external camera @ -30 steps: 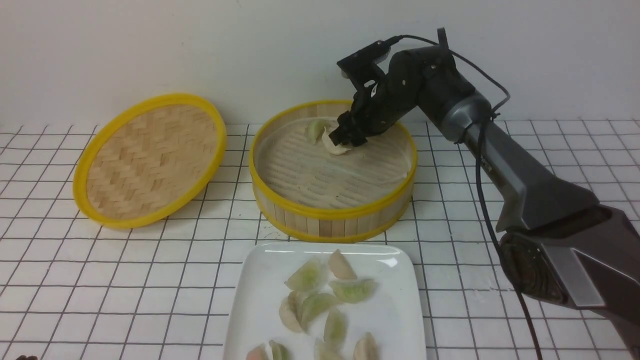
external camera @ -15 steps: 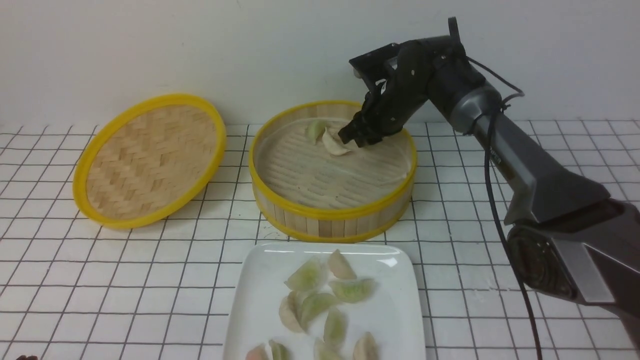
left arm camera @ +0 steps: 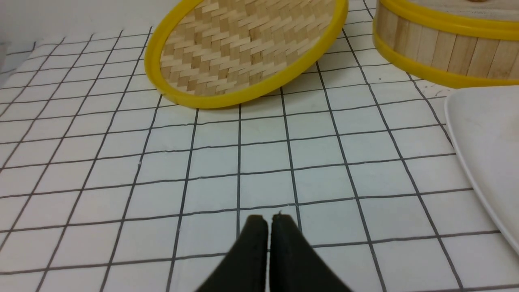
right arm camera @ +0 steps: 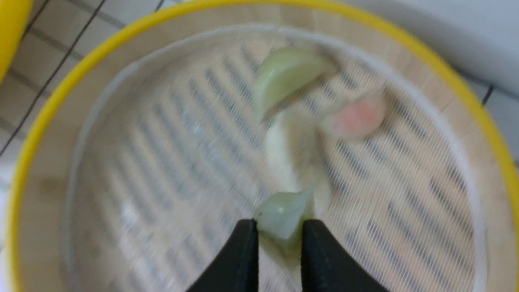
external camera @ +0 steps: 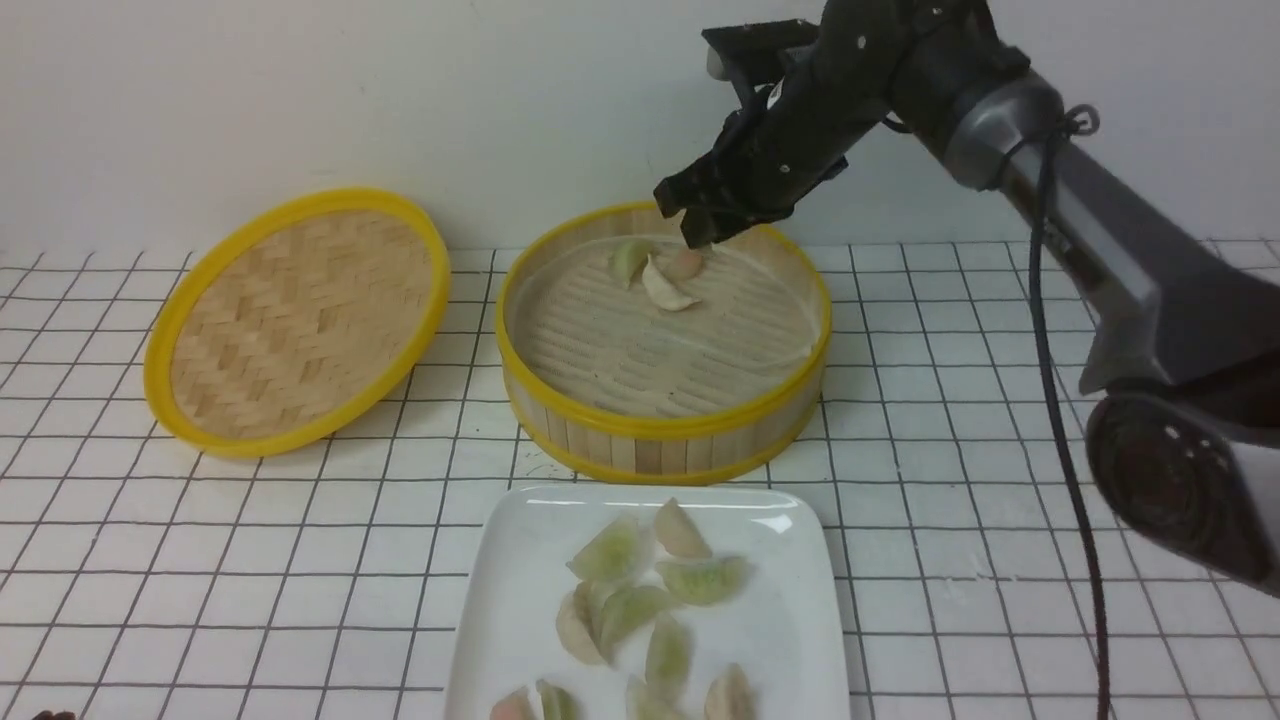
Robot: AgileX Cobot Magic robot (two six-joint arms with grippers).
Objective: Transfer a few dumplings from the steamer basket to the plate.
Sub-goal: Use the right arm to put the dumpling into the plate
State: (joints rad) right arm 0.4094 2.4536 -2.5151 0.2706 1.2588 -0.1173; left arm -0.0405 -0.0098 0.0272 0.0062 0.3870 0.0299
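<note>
In the front view the right gripper hangs over the far side of the steamer basket, its tips above the rim. What it holds is hidden here by its own fingers. Three dumplings lie close together on the slatted floor beneath it. The plate stands on the desk just in front of the basket, on the robot's side. It already carries a cluster of dumplings through its middle and near part, and its left strip is bare. The lid sits to the left of the basket, apart from it.

In the left wrist view the left gripper sits low over bare desk, its jaws drawn almost together with only a slit between them and nothing in it. It is well away from the work.

In the right wrist view the jaws are closed on a pale green dumpling, pinched by one end. The picture is blurred, but a green, a white and a pink dumpling show on the basket floor beyond it.

The step in hand looks like the carry, with the dumpling gripped and raised out of the basket. Next it should travel toward the robot, clear the near wall of the basket and come down low over a bare part of the plate. The jaws should open only there, since so slight a pinch on something soft and slippery could let go on the way
</note>
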